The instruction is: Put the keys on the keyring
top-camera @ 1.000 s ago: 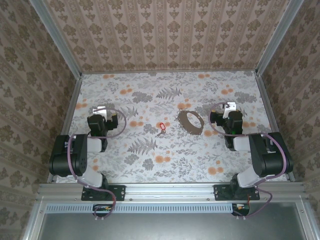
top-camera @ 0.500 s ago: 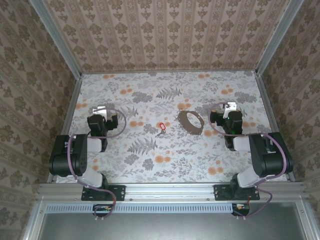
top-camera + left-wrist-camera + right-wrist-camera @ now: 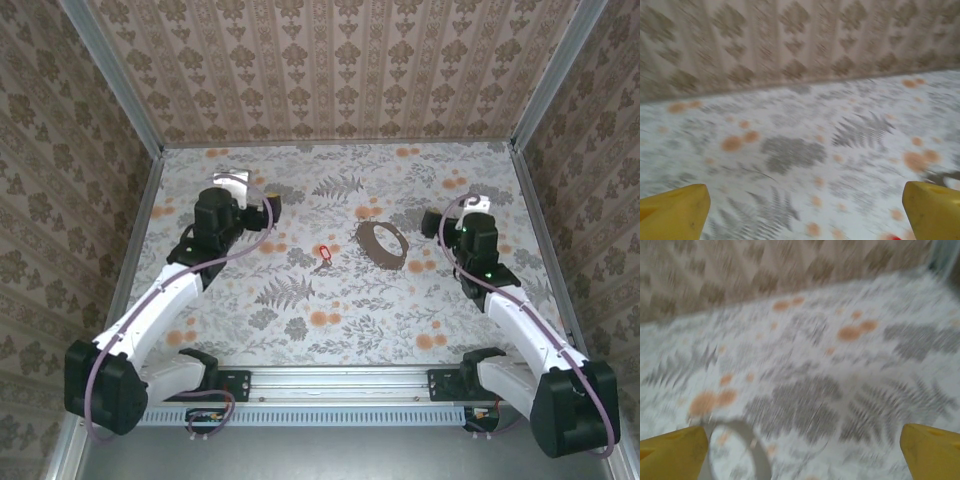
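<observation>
Reach stage, it was judged: left gripper (image 3: 233, 180) and right gripper (image 3: 478, 203) were held wide, empty; keys (image 3: 321, 257) near keyring (image 3: 382, 244) needed pinching next.

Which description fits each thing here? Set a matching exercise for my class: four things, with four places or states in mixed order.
Things:
1. keys
2. keyring
3. left tool
4. right tool

Descriptions:
A. dark brown hoop, just right of centre
B. open, left of the keys
C. small, with a red tag, near the centre
D. open, right of the keyring

Pairs: 1-C, 2-A, 3-B, 4-D
</observation>
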You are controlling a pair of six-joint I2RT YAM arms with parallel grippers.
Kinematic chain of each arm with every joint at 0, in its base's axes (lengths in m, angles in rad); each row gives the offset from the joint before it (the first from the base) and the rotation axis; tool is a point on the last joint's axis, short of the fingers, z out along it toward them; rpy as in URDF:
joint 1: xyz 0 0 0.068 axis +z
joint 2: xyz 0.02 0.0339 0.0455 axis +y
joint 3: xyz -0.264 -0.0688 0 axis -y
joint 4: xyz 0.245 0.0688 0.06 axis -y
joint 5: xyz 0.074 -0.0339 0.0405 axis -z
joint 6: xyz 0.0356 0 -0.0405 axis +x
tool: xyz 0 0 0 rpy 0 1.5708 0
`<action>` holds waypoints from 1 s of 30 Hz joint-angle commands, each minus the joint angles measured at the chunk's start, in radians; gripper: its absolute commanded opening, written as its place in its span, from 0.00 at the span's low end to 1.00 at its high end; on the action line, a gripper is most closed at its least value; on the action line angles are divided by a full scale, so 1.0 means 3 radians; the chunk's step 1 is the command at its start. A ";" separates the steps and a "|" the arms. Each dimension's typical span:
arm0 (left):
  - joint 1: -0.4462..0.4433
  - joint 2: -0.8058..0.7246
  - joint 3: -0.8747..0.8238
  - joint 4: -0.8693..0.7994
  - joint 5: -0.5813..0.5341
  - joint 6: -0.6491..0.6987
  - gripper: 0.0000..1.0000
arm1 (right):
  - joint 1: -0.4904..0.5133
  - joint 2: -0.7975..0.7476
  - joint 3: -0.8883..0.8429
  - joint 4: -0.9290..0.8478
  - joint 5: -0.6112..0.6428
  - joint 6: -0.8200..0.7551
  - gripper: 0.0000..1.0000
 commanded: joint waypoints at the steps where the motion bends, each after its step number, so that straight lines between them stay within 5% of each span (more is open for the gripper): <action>1: -0.0171 0.0249 -0.0034 -0.0704 0.0683 -0.0591 1.00 | 0.0128 0.0043 0.0083 -0.0553 -0.0508 0.0045 1.00; 6: -0.0512 0.0866 0.0352 -0.1121 0.0715 -0.0536 1.00 | 0.0183 0.0327 0.0031 -0.0229 -0.1125 0.0012 1.00; 14: -0.0450 0.1253 0.0482 -0.1018 0.0976 -0.0512 0.97 | 0.0275 0.1188 0.0859 -0.0572 -0.1007 -0.0197 0.98; 22: -0.0434 0.1325 0.0490 -0.0787 0.1119 -0.0475 0.95 | 0.0462 0.2405 0.2138 -0.1333 -0.0928 -0.0509 0.76; 30: -0.0271 0.1315 0.0422 -0.0623 0.1356 -0.0370 0.96 | 0.0482 0.2986 0.2838 -0.1957 -0.0844 -0.0771 0.52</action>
